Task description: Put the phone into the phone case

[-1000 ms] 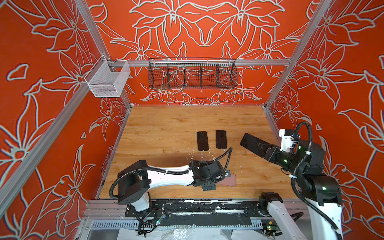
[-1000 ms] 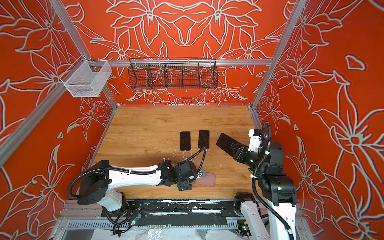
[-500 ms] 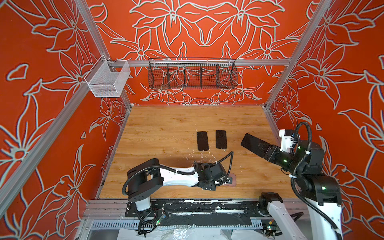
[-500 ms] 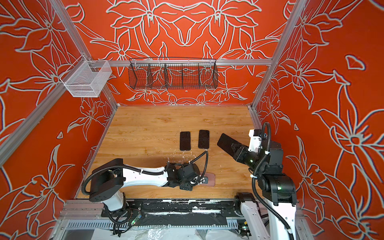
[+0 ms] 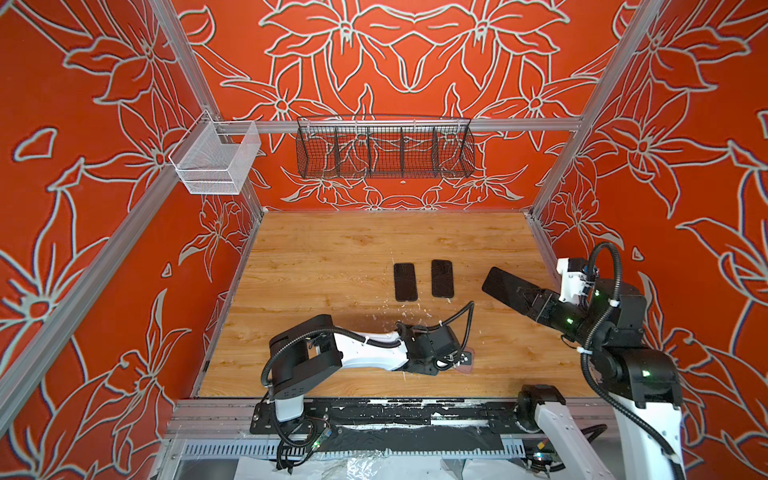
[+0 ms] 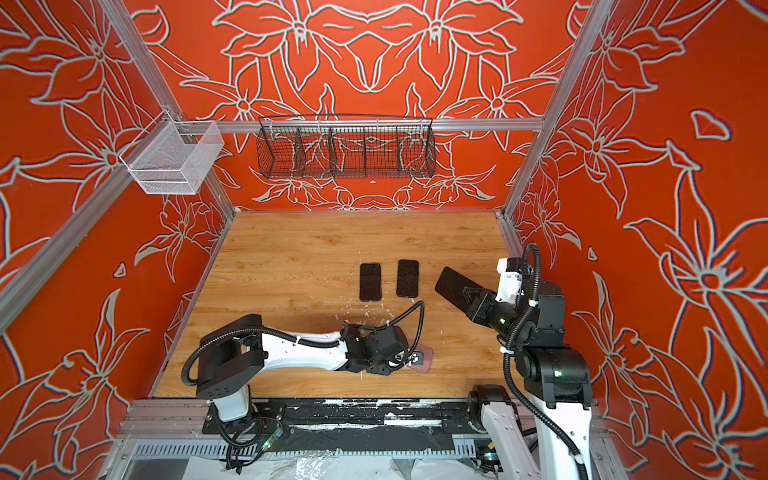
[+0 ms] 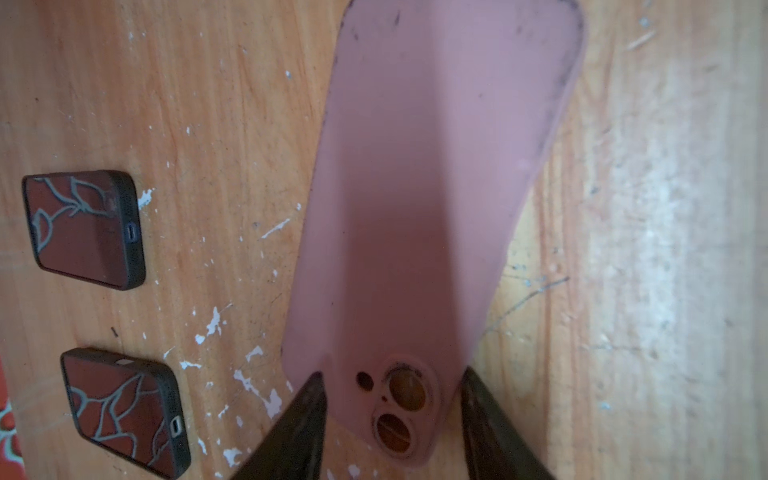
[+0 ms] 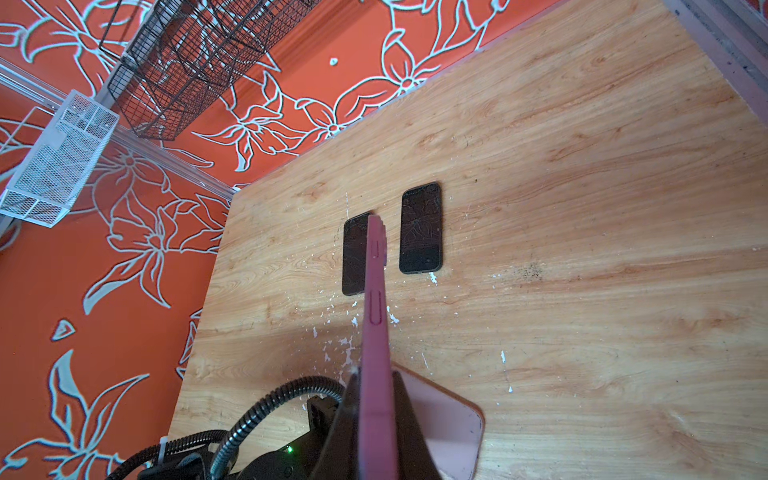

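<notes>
A pink phone case (image 7: 436, 166) lies flat on the wooden table near its front edge, back up, its camera holes showing the wood. In both top views the case (image 5: 468, 358) (image 6: 424, 357) peeks out from under my left gripper (image 5: 457, 360) (image 6: 409, 358). My left gripper (image 7: 390, 372) has its two fingers closing over the camera end. My right gripper (image 5: 528, 302) (image 8: 376, 378) hovers above the table's right side, shut on a pink-edged phone (image 5: 503, 286) (image 6: 455, 286) (image 8: 376, 316) with a dark screen.
Two dark-cased phones (image 5: 405, 281) (image 5: 441, 278) lie side by side mid-table. A black wire basket (image 5: 384, 151) hangs on the back wall and a white mesh basket (image 5: 216, 160) on the left rail. White flecks dot the wood.
My left arm slid right and low along the table to the pink case, and its jaws narrowed from wide open to about half open. The right arm with the phone stayed put.
</notes>
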Robot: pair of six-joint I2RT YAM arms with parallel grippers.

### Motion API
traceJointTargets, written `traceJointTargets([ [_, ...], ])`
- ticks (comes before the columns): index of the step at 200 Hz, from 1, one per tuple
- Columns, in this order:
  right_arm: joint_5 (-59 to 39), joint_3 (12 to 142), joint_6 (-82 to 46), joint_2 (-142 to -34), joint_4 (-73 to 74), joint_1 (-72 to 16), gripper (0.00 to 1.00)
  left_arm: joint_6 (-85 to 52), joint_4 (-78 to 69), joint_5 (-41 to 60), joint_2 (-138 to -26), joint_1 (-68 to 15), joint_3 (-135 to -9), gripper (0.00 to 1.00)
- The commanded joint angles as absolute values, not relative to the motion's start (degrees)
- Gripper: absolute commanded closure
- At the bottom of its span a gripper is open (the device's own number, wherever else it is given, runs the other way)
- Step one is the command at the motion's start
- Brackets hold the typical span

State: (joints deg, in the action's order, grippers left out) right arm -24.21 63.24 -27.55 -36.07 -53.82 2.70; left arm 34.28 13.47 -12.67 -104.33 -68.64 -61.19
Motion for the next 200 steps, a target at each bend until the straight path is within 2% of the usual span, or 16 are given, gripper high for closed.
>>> traceJointTargets([
  [1,-23.5,65.2,-26.5,-36.1,-52.1,3.0,1.00,32.9,17.6,-9.9,-107.1,-69.8,-60.6,0.61],
  [27,-23.1,66.0,-26.4,-36.1,-52.8,3.0,1.00,31.7,18.5,-9.6,-108.2,-70.0,-61.2,0.76],
  [75,-23.1,66.5,-26.7,-35.9,-53.0,2.9,1.00,30.1,17.5,-10.8,-108.7,-70.0,-60.8,0.88],
  [126,-22.8,66.8,-26.5,-35.9,-53.2,3.0,1.00,25.6,16.6,-11.7,-104.4,-68.9,-60.2,0.94],
  [138,-22.8,67.0,-26.4,-35.9,-53.1,3.1,1.00,24.3,17.5,-10.4,-102.3,-66.6,-60.2,0.94],
  [200,-21.7,67.6,-26.7,-35.7,-52.7,3.0,1.00,15.6,21.6,4.9,-89.7,-58.2,-58.0,0.95],
])
